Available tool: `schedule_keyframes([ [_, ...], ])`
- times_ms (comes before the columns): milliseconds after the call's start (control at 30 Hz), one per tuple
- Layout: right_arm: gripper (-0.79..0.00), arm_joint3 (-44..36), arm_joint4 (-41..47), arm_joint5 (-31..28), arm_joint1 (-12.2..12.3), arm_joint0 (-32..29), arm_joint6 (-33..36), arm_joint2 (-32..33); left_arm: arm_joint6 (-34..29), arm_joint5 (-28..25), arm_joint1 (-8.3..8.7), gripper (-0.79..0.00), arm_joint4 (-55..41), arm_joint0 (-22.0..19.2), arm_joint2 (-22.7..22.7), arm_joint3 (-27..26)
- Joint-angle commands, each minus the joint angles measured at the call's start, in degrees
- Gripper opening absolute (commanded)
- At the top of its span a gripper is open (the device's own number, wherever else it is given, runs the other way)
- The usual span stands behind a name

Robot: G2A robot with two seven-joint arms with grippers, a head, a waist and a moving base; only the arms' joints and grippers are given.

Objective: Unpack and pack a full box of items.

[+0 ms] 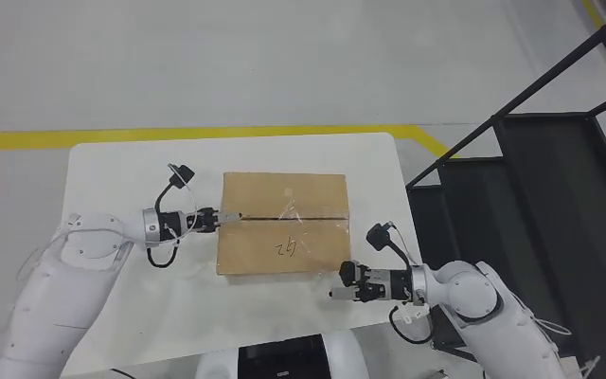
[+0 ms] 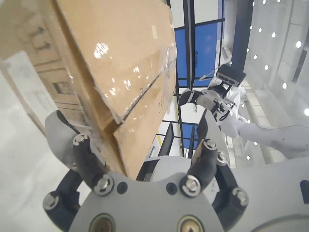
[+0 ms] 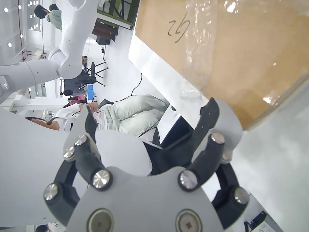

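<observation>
A closed cardboard box lies in the middle of the white table, its top seam sealed with clear tape. My left gripper is at the box's left edge, right at the end of the seam. In the left wrist view its fingers stand wide apart, open, with the box's torn seam end between them. My right gripper sits just off the box's front right corner. It is open with nothing in it, and the box lies just ahead of it.
A dark metal stair with a black railing stands close to the table's right side. A yellow floor line runs behind the table. Bare table surface lies left of the box and along the front edge.
</observation>
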Motion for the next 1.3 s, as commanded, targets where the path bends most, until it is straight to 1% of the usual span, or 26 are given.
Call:
schedule_keyframes([
  [0, 0.000, -0.5, 0.2, 0.5, 0.1, -0.9, 0.5, -0.3, 0.4, -0.2, 0.41, 0.000, 0.1, 0.1, -2.3, 0.1],
  [100, 0.000, -0.2, -0.2, 1.6, 0.1, -1.6, 0.3, -2.1, 0.6, -0.3, 1.07, 0.000, 0.2, 0.9, -5.7, -0.8],
  [200, 0.000, 0.8, -1.4, 2.5, -0.2, -1.1, -1.2, -5.0, 0.8, -0.2, 1.59, 0.000, 0.1, 2.1, -8.5, -2.6],
  [367, 0.000, 4.8, -2.6, 5.0, -0.9, 1.8, -5.7, -10.2, 0.7, 0.0, 2.35, 0.000, -0.1, 4.5, -12.7, -6.7],
  [500, 0.000, 6.9, -1.8, 6.3, -1.3, 3.5, -8.8, -12.3, 0.4, 0.5, 2.67, 0.000, 0.1, 6.0, -14.2, -8.8],
  [700, 0.000, 9.2, -1.5, 7.4, -1.5, 4.9, -10.8, -13.4, 0.5, 0.9, 2.99, 0.000, 0.3, 7.8, -15.6, -10.8],
  [733, -0.111, 9.3, -1.2, 7.2, -1.5, 5.0, -11.0, -13.4, 0.6, 1.0, 3.03, 0.000, 0.2, 8.0, -15.8, -11.1],
  [767, -0.416, 9.3, -0.6, 7.0, -1.5, 4.9, -11.4, -13.3, 0.7, 1.1, 3.06, 0.000, 0.2, 8.3, -15.9, -11.4],
  [800, -0.693, 9.2, -0.3, 6.8, -1.5, 4.9, -11.5, -13.3, 0.8, 1.2, 3.07, 0.000, 0.1, 8.5, -16.0, -11.6],
  [833, -0.785, 9.2, -0.2, 6.7, -1.4, 4.8, -11.6, -13.2, 0.9, 1.2, 3.09, 0.000, 0.2, 8.6, -16.0, -11.9],
  [1267, -0.785, 5.8, 0.1, 6.2, -0.7, 1.3, -13.2, -10.2, 1.1, 1.8, 3.32, 0.000, 0.8, 9.8, -16.1, -13.6],
])
